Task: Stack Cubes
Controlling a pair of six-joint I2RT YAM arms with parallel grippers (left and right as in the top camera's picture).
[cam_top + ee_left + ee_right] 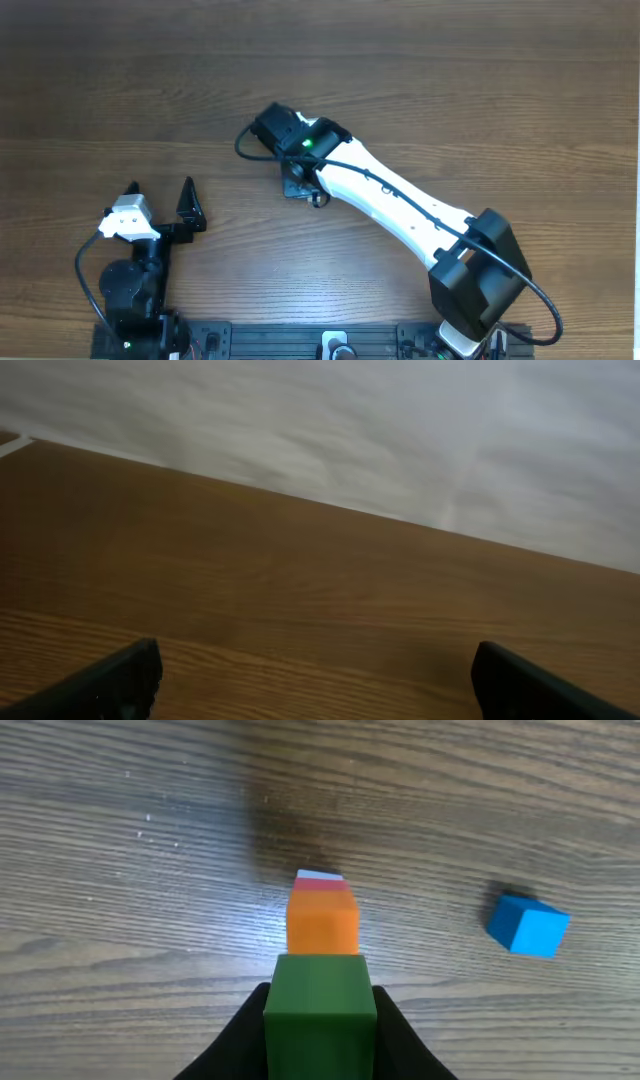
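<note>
Right gripper (320, 1042): fingers closed against both side faces of a green cube (320, 988), firm grasp, the cube sitting square between them. In the right wrist view, the green cube is directly above a stack on the wooden table (120, 840). An orange cube (322, 925) tops the stack, with a red cube (318, 884) under it and a pale sliver of another block at the base. Cannot tell if green touches orange.

A blue cube (527, 925) lies alone on the table, near the stack but apart from it.

Right arm (390, 195) reaches across toward mid-table.

Left gripper (160, 195) is near its base, fingers spread wide, holding nothing and touching nothing.
</note>
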